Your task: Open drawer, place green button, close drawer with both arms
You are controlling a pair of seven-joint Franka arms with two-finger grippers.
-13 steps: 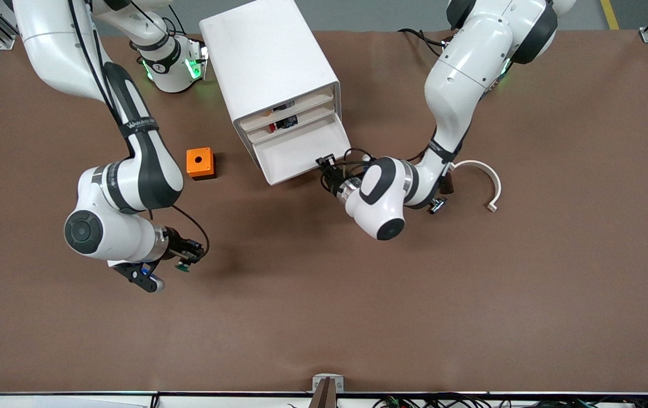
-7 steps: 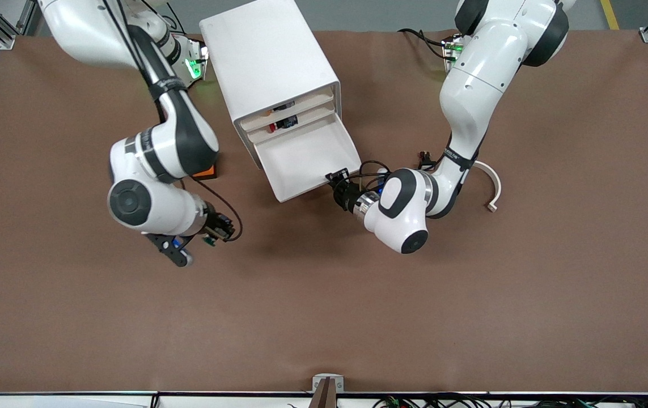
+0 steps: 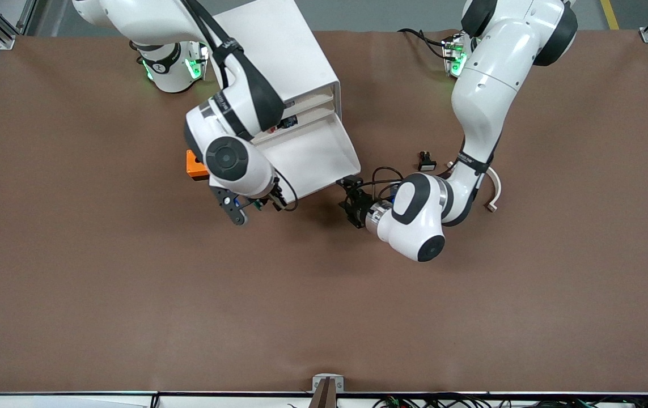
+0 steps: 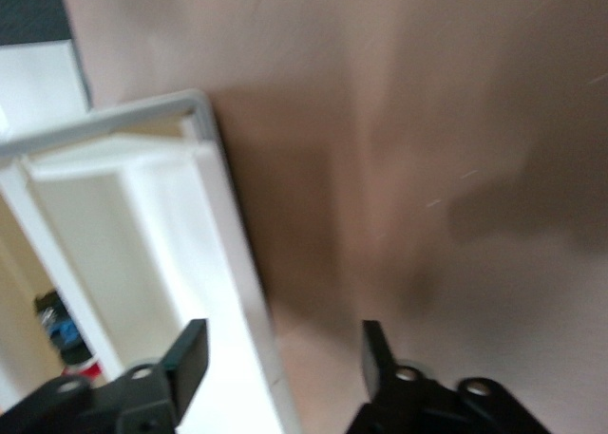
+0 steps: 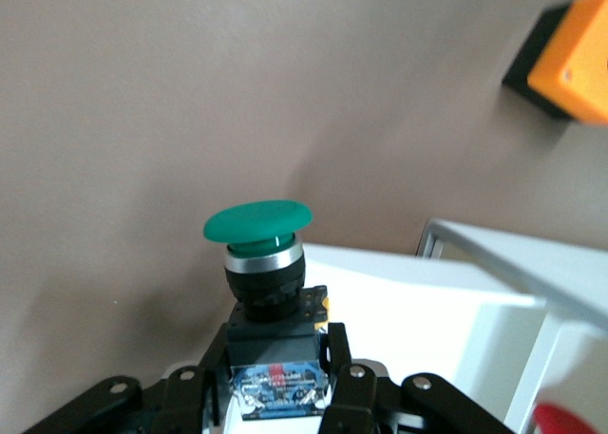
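The drawer (image 3: 315, 157), third down in the white cabinet (image 3: 270, 62), stands pulled well out, its tray bare and white; the cabinet sits on the brown worktop (image 3: 324, 306) close to the edge where the arms' bases stand, nearer the right arm's corner than the left arm's. The right gripper (image 3: 260, 202) hangs over the drawer's front corner on the right arm's side, and its jaws pinch the button (image 5: 263, 268) by the black-and-blue body, the round green cap standing clear above the fingers (image 5: 350, 382); in the right wrist view the drawer's white rim lies just beside the button. The left gripper (image 3: 348, 192) sits low just past the drawer's other front corner, toward the left arm's end, and its jaws are spread with nothing between them; in the left wrist view the drawer's side wall and lip lie beside one fingertip (image 4: 190, 353) while bare worktop shows between the two. In the upper drawers (image 3: 295, 116) small dark, blue and red items can be made out, too small to name. An orange cube (image 3: 194, 163) rests on the worktop beside the cabinet toward the right arm's end, half hidden by that arm. Toward the left arm's end lie a small black button and a curved white piece (image 3: 495, 187), both well apart from the drawer.
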